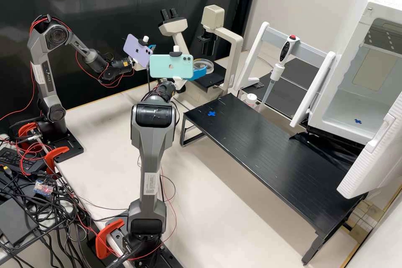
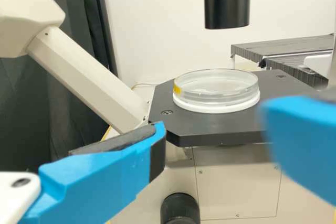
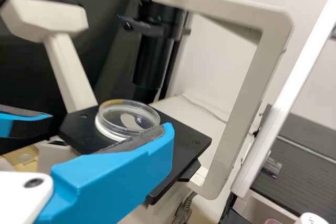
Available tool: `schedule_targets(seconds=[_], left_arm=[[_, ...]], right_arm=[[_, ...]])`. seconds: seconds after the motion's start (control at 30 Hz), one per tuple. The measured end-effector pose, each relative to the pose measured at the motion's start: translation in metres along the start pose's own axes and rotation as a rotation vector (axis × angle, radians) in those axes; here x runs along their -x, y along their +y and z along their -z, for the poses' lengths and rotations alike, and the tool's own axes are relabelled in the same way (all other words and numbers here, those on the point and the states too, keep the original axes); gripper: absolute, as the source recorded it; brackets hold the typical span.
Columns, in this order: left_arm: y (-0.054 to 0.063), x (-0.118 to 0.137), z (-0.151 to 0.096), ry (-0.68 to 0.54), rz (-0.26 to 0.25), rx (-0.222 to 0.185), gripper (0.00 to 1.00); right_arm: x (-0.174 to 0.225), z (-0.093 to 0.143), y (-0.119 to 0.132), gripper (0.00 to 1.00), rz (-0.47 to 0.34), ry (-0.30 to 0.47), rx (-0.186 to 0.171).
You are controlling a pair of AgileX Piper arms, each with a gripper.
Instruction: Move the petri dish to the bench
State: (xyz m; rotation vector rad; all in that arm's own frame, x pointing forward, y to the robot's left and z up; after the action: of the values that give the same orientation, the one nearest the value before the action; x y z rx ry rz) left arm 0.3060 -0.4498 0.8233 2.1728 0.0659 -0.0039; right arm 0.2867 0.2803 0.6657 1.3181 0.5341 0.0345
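The petri dish sits on a white base within the edges of the microscope stage, probably raised for easier gripping. The left gripper and right gripper stand open, presumably to straddle it; a blue cross near the bench corner likely marks its goal.

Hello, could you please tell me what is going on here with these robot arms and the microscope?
Two robot arms, one farther off and one nearer, have their wrists by the microscope. The job is to move the petri dish to the black bench, but it sits on a white ring on the microscope's black stage, with neither arm holding it. The move to the bench is not yet made.
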Motion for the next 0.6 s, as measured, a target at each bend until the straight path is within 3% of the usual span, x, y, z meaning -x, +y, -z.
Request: schedule_targets(seconds=[0.2, 0.6], left_arm=[[0.0, 0.0, 0.0, 0.0, 0.0, 0.0, 1.0], [0.0, 0.0, 0.0, 0.004, -0.001, 0.003, 1.0]], right_arm=[[-0.037, 0.001, -0.005, 1.0, 0.04, -0.064, -0.033], [-0.081, 0.011, -0.007, 1.0, 0.098, -0.116, -0.108]])
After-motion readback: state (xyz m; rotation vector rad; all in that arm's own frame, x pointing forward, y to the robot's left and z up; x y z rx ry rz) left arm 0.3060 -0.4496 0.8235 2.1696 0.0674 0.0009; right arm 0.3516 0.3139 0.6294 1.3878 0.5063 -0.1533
